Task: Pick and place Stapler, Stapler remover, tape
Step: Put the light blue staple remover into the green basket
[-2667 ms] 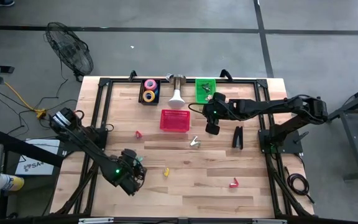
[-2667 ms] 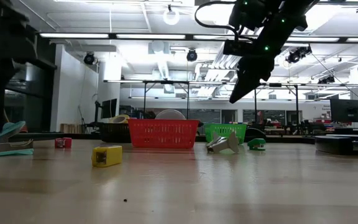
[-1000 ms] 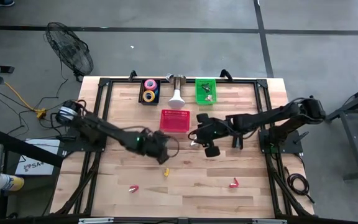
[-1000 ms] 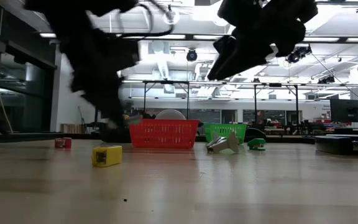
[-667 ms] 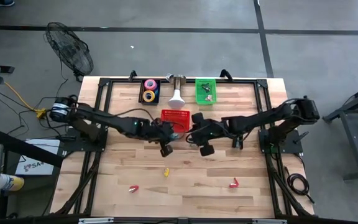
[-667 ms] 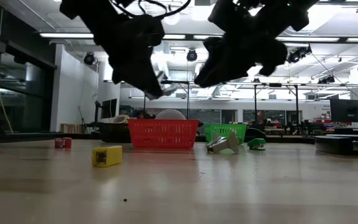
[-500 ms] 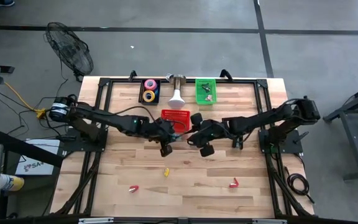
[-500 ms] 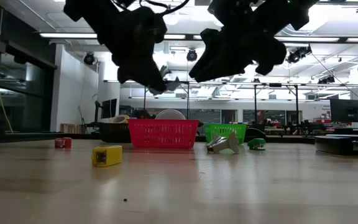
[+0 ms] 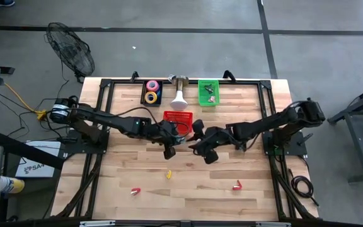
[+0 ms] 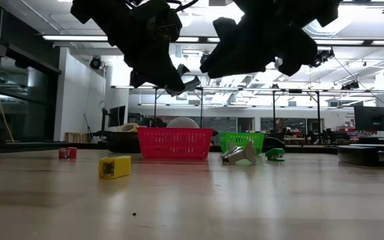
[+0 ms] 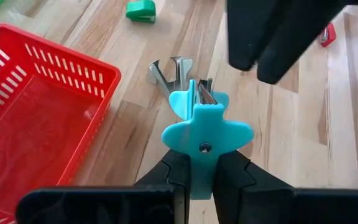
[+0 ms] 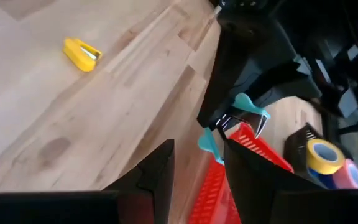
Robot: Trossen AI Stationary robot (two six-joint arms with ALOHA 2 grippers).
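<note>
My left gripper (image 11: 201, 165) is shut on a light-blue staple remover (image 11: 204, 121), held in the air beside the red basket (image 11: 17, 124). My right gripper (image 12: 199, 168) stands open a little beyond the remover, facing it, with nothing between its fingers. In the high view the two grippers meet near the table's middle, left (image 9: 176, 135) and right (image 9: 194, 137). A grey staple remover (image 11: 171, 70) and a green mini stapler lie on the table below. Tape rolls (image 9: 151, 92) sit in a black tray at the far edge. I cannot make out the stapler under my right arm. My left gripper pinches the light-blue remover's hinge end (image 11: 202, 177) between its two fingers, just behind the rivet. The fingers slant down toward the table's right. The remover is lifted clear, with its wings spread to either side and its claws (image 11: 201, 93) pointing away from the gripper.
A green basket (image 9: 208, 91) and a white cone-shaped thing (image 9: 179, 98) stand at the far edge. A yellow mini stapler (image 9: 168, 174) and two red ones (image 9: 135, 190) (image 9: 237, 185) lie on the near half of the table.
My left gripper has carried the light-blue remover up and toward the far right, to beside the red basket, turning its wrist on the way. My right gripper has moved a little toward the left, nearer the remover, and has rolled.
</note>
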